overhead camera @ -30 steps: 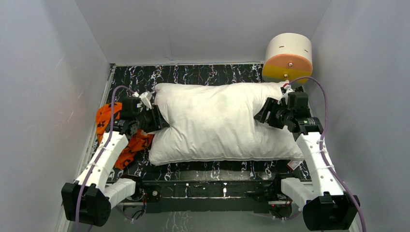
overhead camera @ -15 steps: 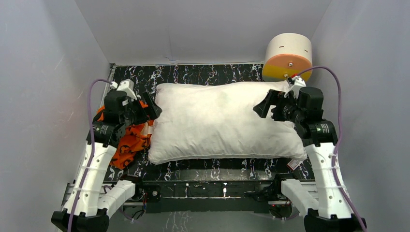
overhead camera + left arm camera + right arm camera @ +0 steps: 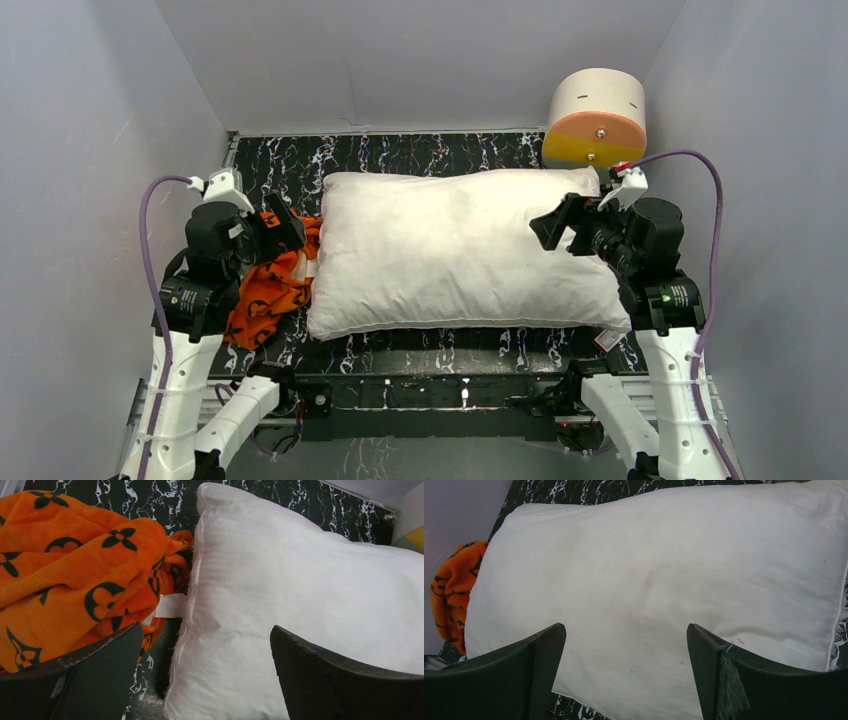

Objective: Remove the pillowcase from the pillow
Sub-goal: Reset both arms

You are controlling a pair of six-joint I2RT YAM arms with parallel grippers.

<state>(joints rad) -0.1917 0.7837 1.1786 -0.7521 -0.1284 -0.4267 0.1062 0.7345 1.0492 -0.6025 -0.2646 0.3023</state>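
**Pillow and cover, lying apart; both arms unloaded**

Item one: the pillow (image 3: 460,250), plain white and bare, lies across the middle of the marbled black worktop (image 3: 400,155), long side running left to right.

Item two: the pillowcase (image 3: 265,295), orange with black motifs, is crumpled against the pillow's left end, touching it and wholly off it.

Item three: your left gripper (image 3: 285,225) hangs over the line where cover meets pillow, jaws wide and holding nothing.

Item four: your right gripper (image 3: 556,222) hangs above the pillow's right end, jaws equally wide and empty.

Judged from this layout, the removal looks complete. Nothing needs gripping, which accounts for both sets of open jaws.

A white-and-orange drum (image 3: 595,120) stands at the far right.
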